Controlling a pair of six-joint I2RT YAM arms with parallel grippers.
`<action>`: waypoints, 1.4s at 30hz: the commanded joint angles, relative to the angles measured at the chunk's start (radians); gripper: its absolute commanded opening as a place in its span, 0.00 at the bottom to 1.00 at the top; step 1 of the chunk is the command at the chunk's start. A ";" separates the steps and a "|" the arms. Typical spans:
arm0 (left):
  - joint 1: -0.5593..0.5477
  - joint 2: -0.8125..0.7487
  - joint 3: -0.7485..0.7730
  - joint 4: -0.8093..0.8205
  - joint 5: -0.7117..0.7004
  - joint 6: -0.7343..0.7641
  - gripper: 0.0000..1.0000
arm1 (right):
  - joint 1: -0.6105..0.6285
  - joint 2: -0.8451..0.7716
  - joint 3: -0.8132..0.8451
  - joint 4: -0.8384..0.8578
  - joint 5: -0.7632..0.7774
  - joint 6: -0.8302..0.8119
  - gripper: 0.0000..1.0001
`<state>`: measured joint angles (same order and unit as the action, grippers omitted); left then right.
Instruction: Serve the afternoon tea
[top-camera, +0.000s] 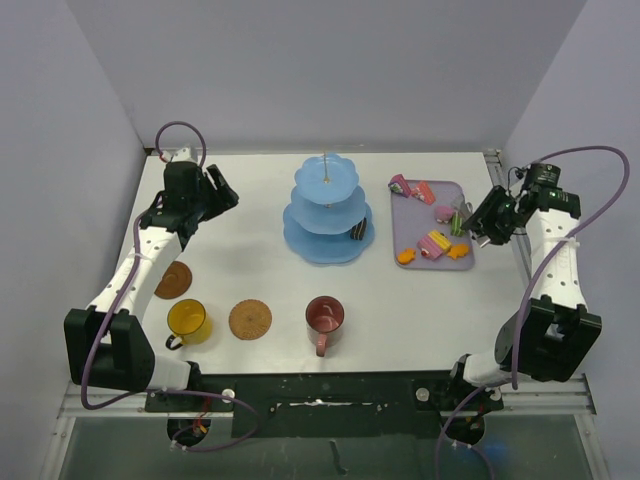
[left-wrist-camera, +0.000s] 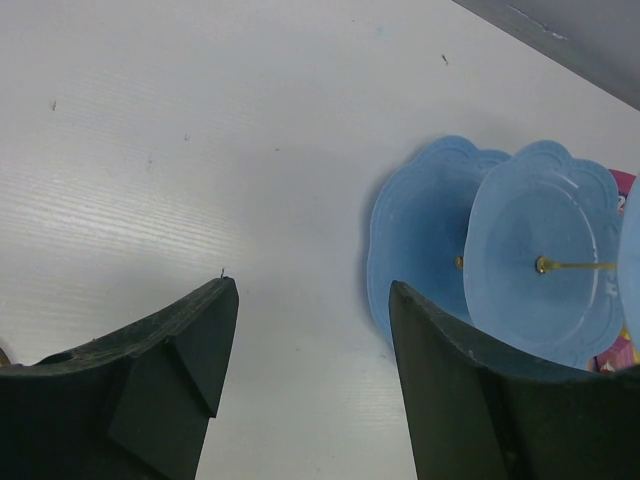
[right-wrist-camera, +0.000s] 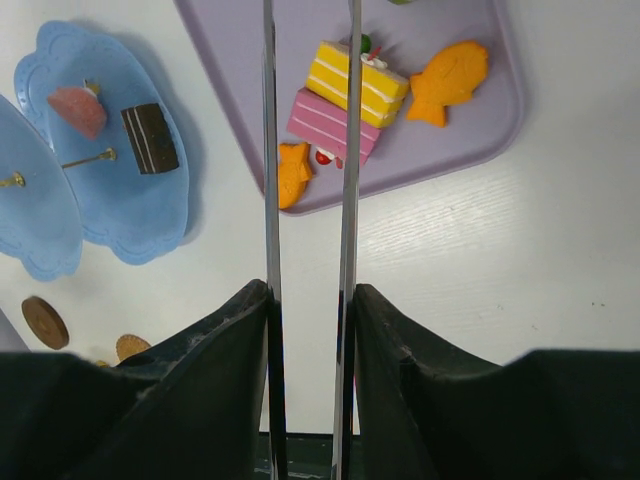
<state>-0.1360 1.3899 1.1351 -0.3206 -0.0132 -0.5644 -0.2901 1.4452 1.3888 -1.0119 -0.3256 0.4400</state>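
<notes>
Far left, the left gripper hangs over the white table, black jaws spread and holding nothing (its wrist view shows only tabletop in the gap). Toward the near edge a round, flat brown coaster lies just beside that arm. Next comes the translucent yellow mug, upright, with its handle pointing to the near-left. A second coaster lies bare between it and the dark-red mug, which is also upright with its handle pointing at the near edge.

Mid-table, toward the far side, stands the stand. It has three glossy light-blue scalloped tiers, shrinking toward the top, on a thin gold rod that stands upright. A dark chocolate slice sits on the right of the bottom tier, with a pink piece just beside it.

Right of the stand is the flat lilac tray, a rounded rectangle whose long side runs far to near. On it lie a yellow layered cake touching a pink layered cake, plus two orange fish-shaped pastries and a few pink bits at the far end.

Far right, the right gripper is clamped on thin metal tongs. The two shiny blades run straight out from the jaws over the tray, toward the layered cakes.
</notes>
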 joint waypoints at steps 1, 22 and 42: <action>0.001 -0.008 0.038 0.042 0.015 0.008 0.61 | -0.027 -0.034 -0.022 0.033 -0.071 0.039 0.35; 0.004 -0.008 0.047 0.036 0.010 0.009 0.61 | -0.028 0.036 -0.056 0.095 -0.061 0.087 0.37; 0.004 -0.003 0.066 0.022 0.006 0.015 0.61 | -0.029 0.103 -0.086 0.175 -0.062 0.121 0.37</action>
<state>-0.1360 1.3899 1.1549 -0.3244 -0.0132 -0.5636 -0.3195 1.5517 1.3067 -0.8825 -0.3779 0.5556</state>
